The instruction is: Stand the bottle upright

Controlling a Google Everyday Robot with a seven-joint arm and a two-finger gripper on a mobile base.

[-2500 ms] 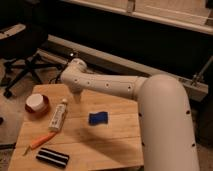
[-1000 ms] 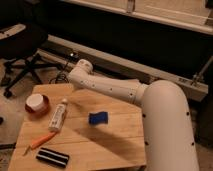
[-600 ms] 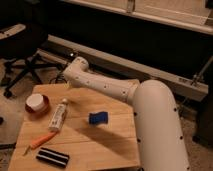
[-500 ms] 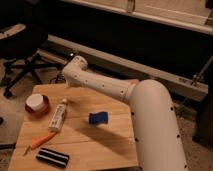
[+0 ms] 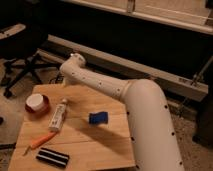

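We are still in the approach step: the bottle (image 5: 58, 115) lies flat on the worktop (image 5: 102, 145), beside the red bowl (image 5: 36, 103). Our end effector (image 5: 65, 79) hangs over the worktop's back edge, spread wide and empty. Next it must descend and grasp the bottle.

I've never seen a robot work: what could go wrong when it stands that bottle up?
The bottle lies flat near the bowl, so the pincer, at the far edge of the table, might bump the bowl on its way in. A slim bottle may also roll away or topple once stood.
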